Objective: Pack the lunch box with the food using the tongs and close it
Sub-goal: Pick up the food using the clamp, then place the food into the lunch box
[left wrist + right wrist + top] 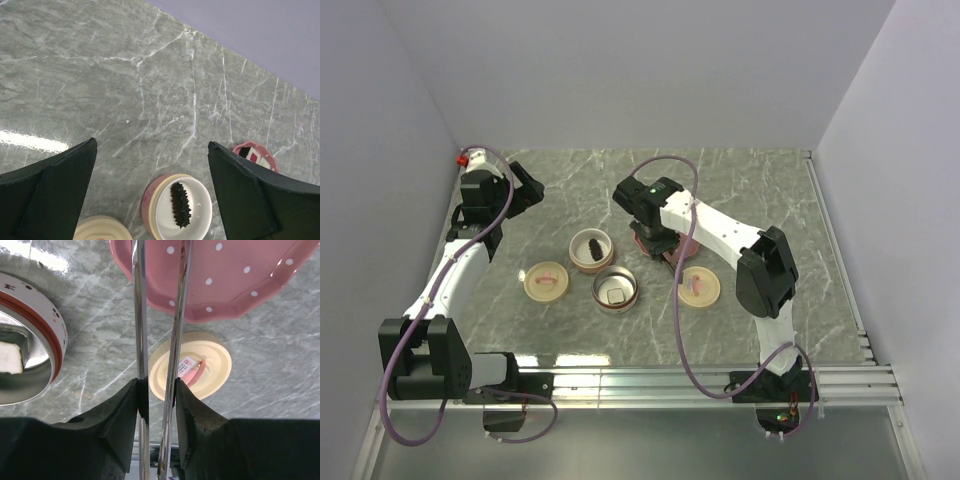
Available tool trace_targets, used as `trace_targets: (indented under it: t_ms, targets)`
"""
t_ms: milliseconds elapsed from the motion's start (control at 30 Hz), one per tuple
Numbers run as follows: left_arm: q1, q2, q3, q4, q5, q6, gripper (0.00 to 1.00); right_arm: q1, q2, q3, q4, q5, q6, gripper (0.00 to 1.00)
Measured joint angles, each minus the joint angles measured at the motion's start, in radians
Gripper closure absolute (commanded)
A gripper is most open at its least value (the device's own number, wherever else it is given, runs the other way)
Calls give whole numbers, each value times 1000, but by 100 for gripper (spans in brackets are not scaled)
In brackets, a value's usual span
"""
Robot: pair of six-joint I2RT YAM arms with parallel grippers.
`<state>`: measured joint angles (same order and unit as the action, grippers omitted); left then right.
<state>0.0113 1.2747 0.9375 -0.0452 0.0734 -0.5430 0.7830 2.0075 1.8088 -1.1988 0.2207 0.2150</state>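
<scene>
Between the fingers of the right tool the tongs are clamped, both thin metal arms squeezed close together and running straight ahead. Just past its fingertips, beneath the tongs, a cream lid with a pink handle lies on the marbled surface. At the tool's left stands the round steel lunch box, a pale piece inside. Farther ahead the tongs cross the rim of the pink dotted plate; their tips run out of view. Over at the left tool, the fingers stand wide apart around nothing. Beneath them sits a white bowl holding a dark spiky piece, and farther to its right the food shows on the plate's edge.
</scene>
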Motion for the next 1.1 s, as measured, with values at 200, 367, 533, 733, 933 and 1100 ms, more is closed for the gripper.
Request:
trace_targets:
  t_ms: [200, 367, 533, 733, 933, 1100]
  targets:
    - [0, 0, 0, 0, 0, 0, 1, -2, 0, 7, -9, 7, 3, 83]
    - [0, 0, 0, 0, 0, 0, 0, -11, 0, 55, -45, 27, 2, 84]
    - [0, 0, 0, 0, 0, 0, 1, -44, -5, 138, -82, 55, -4, 84]
    - [0, 0, 0, 0, 0, 0, 1, -81, -29, 157, -93, 78, -5, 84]
    - [0, 0, 0, 0, 1, -1, 1, -80, -31, 186, -85, 23, -15, 83]
    - [0, 0, 0, 0, 1, -1, 1, -46, -43, 234, -55, -16, -39, 83]
